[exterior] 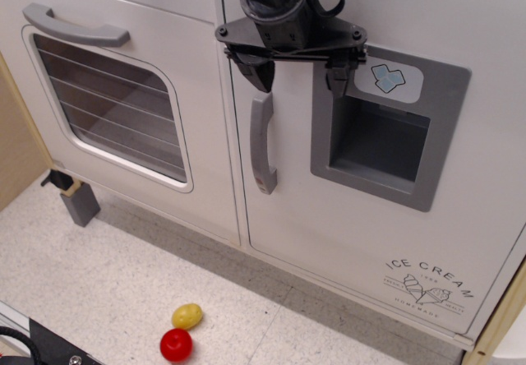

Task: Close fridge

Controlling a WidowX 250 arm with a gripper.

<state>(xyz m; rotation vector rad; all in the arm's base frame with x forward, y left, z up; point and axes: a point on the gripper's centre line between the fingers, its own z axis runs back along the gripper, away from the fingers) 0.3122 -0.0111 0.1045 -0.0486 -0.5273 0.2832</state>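
1. I see the fridge (386, 159) filling the right half of the view, its white door lying flush with the oven door (115, 94) to its left.
2. The fridge's grey vertical handle (262, 145) runs down the door's left edge; the grey dispenser panel (386, 139) sits to its right, and the "ICE CREAM" print (427, 283) marks the lower right corner.
3. My gripper (297, 76) hangs at the top of the door with its fingers spread wide and nothing between them.
4. One fingertip (261, 76) sits just above the top of the handle; the other (338, 81) sits at the upper left edge of the dispenser panel.
5. I cannot tell whether either finger touches the door.
6. On the floor, near left, a yellow ball (187, 316) lies touching a red ball (176, 345).
7. A small grey block (80, 203) stands under the oven door's lower left corner.
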